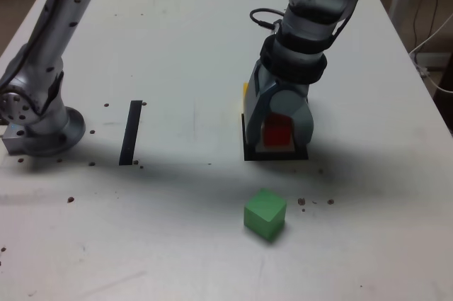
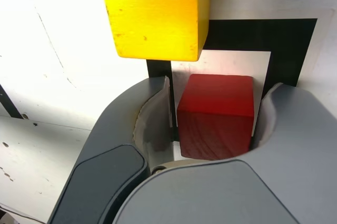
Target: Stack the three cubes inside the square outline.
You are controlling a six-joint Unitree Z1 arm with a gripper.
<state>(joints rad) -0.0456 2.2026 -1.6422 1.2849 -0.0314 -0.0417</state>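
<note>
Red cube [image 2: 216, 116] between gripper [image 2: 210, 113] jaws

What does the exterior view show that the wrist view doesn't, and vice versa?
Exterior only: the green cube lying apart from the outline, the black strip, the arm's base.
Wrist only: the full yellow cube overlapping the outline's black border, a gap between the red cube and one pincer finger.
Both: red cube between the pincer fingers, inside the outline.
</note>
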